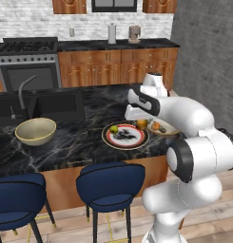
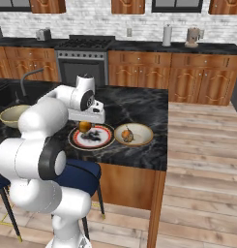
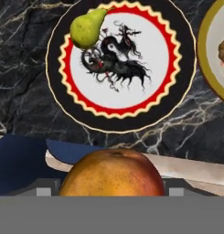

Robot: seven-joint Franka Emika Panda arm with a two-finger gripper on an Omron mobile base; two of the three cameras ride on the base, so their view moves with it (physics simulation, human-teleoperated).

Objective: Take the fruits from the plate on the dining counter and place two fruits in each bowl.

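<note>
**Orange fruit held above the plate**

The gripper (image 2: 85, 125) is clamped on a round orange fruit (image 3: 111, 172), held just above the red-rimmed plate (image 3: 177, 91) on the dining counter (image 1: 65, 142). A yellow-green pear (image 3: 87, 29) lies on the plate. Just right of it sits the shallow bowl (image 2: 144, 131) with fruit inside. The deep cream bowl (image 1: 35, 131) stands well apart at the left. Blue stools (image 1: 110, 182) line the near side.
</note>
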